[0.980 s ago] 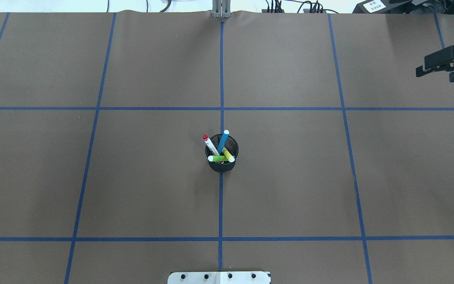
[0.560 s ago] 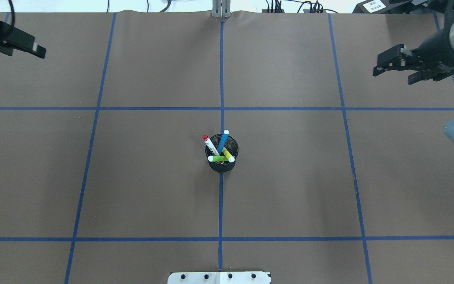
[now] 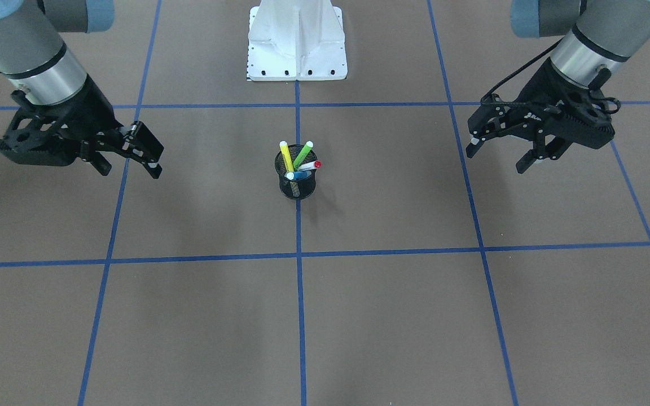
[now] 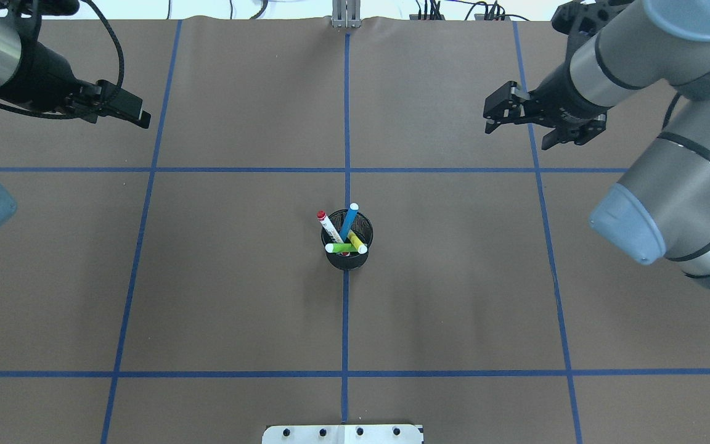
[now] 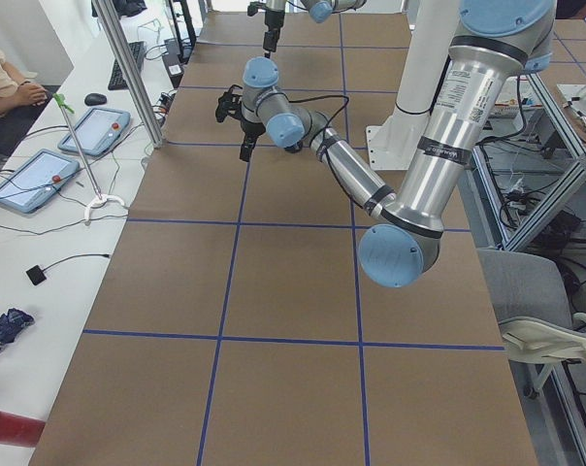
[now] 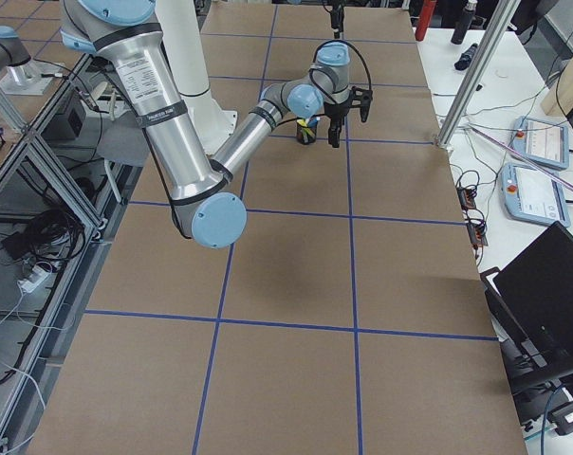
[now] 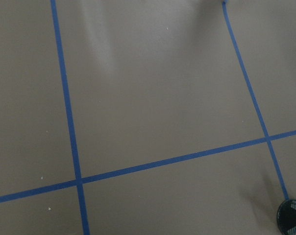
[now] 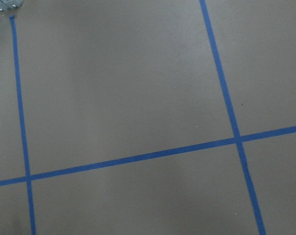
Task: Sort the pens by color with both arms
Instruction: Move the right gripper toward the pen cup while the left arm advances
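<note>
Four pens stand in a black mesh cup (image 4: 347,256) at the table's centre: blue (image 4: 349,223), white with red ends (image 4: 329,227), light green (image 4: 339,247) and yellow (image 4: 357,242). In the front view the cup (image 3: 298,186) holds the yellow (image 3: 285,155), green (image 3: 302,153), red-ended (image 3: 309,166) and blue (image 3: 299,175) pens. My left gripper (image 4: 136,114) (image 3: 495,160) is open and empty, far to the cup's left. My right gripper (image 4: 518,135) (image 3: 130,169) is open and empty, far to its right. Both hover above the table.
Brown paper with blue tape lines (image 4: 346,169) covers the table. The white base pedestal (image 3: 297,39) stands at the robot's side. The cup's rim shows in the left wrist view's corner (image 7: 292,218). Tablets (image 5: 89,131) and cables lie on a side bench.
Both arms have swung in from the table's outer edges toward the middle. The cup and pens have not moved.
</note>
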Robot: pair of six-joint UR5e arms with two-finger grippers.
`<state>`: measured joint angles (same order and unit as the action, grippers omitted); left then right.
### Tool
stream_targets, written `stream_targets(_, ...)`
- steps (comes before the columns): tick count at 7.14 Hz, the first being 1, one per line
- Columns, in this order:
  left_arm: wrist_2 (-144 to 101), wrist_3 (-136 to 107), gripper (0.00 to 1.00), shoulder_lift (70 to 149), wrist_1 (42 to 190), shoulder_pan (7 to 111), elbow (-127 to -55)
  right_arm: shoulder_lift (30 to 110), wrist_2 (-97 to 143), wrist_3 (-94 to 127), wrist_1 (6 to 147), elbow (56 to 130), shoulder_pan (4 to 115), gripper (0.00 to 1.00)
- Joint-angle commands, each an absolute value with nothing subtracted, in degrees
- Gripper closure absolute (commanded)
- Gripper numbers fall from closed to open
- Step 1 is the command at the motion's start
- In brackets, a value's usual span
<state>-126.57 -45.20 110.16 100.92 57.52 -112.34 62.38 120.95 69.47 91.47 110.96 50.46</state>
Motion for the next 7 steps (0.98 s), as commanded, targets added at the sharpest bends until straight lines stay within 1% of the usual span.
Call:
stream_targets(1,-126.39,-44.91,0.0,109.95,101.07,57.04,-112.5,54.53,122.42,70.32,93.77,105.32,46.08,0.0)
stream_targets(3,-126.47,-43.78,0.0,109.25,102.12,57.22,-112.5,48.63,121.13,71.27,94.48,100.39,42.38,0.0)
stream_targets(4,-126.47,-42.38,0.0,109.16,102.13,57.22,-112.33,48.26,119.46,72.76,94.57,100.28,41.41,0.0)
stream_targets(5,-126.74,-42.19,0.0,109.07,102.13,57.22,-112.32,45.64,119.36,73.3,94.57,97.5,40.44,0.01)
stream_targets(6,-126.83,-42.19,0.0,109.07,102.13,57.3,-112.41,42.14,116.31,77.13,94.57,94.16,38.52,0.02)
stream_targets(7,-126.91,-42.19,0.0,109.07,102.13,57.3,-112.24,41.32,110.97,78.12,94.4,93.7,36.32,0.04)
